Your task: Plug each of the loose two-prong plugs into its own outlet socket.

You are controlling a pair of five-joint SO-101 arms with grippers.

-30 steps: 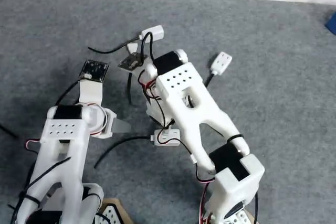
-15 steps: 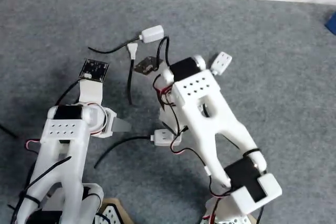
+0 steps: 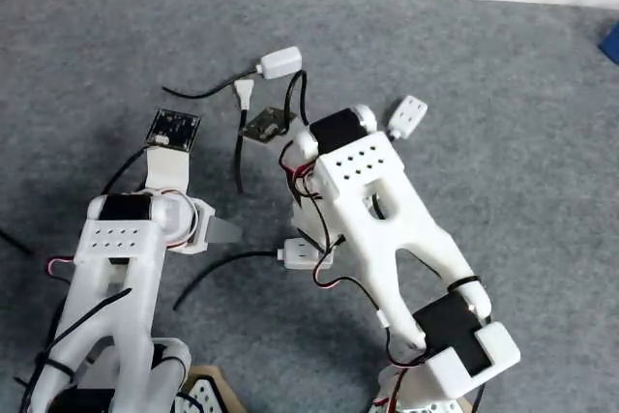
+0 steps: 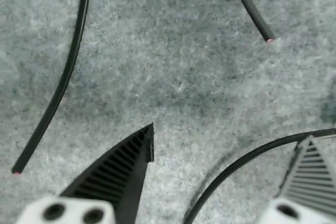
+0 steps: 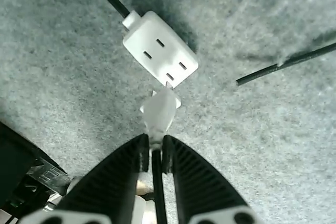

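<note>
We are clamping the plug (image 5: 160, 109) by its tail in the right gripper (image 5: 154, 140). Its long axis is pointing at the outlet (image 5: 160, 48), which is lying slots-up at six o'clock from the right wrist (image 3: 334, 128) in the high view.

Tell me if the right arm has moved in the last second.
Yes. In the high view the right arm has swung to its right, and its wrist is now nearer the white socket block, which stayed put.

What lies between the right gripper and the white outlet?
The plug, held in the right gripper, its tip at the edge of the outlet; the right wrist view shows it.
</note>
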